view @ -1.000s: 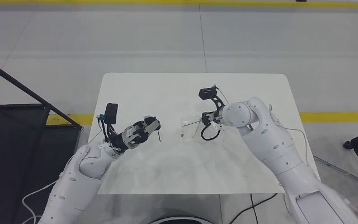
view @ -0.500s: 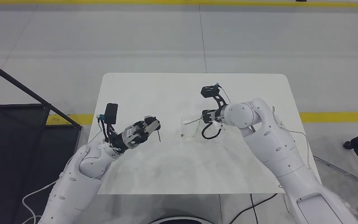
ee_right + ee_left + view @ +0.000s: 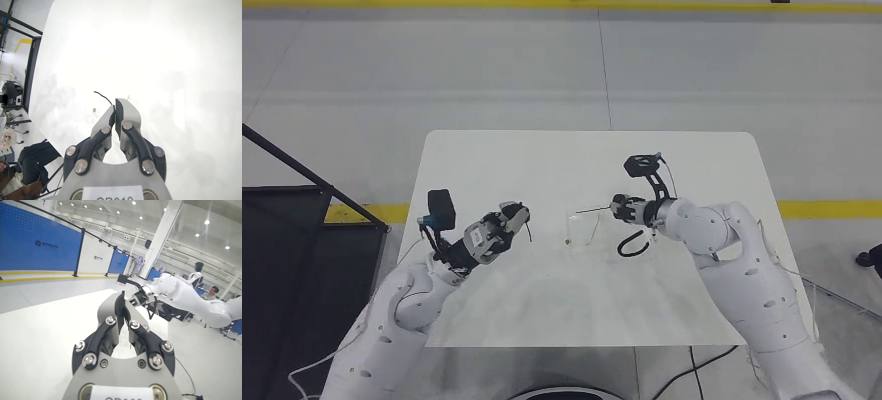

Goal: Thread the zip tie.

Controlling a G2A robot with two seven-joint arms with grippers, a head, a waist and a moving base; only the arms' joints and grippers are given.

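1. Since a second ago the right arm has pulled back toward its own side and taken the zip tie (image 3: 103,96) with it, so the gap between the claws is wider. The left arm has barely shifted.
2. Right claw (image 3: 616,208): closed on the zip tie. The thin tail pokes out past the fingertips toward the left arm, and the thick black curl under the claw is the arm's own cable.
3. Left claw (image 3: 514,215): closed on a thin black strip (image 3: 528,233), with a short end sticking out toward the front edge of the table. I can't tell if it's a second tie or a head end.
4. The two claws are well apart. A clear plastic piece (image 3: 577,228) lies on the surface between them.
5. My read: nothing is threaded yet, and the tail and whatever it has to enter aren't lined up.
6. Risks from here:
   - The free tail is long and floppy, so it may bend off target when I bring the claws together.
   - Both grips are on very thin stock, so a sideways push could twist or slip either piece in the pads.
   - The right arm's hanging cable could snag the clear piece and drag it.
   - The slot is too small for me to see, so I'd be aiming blind.
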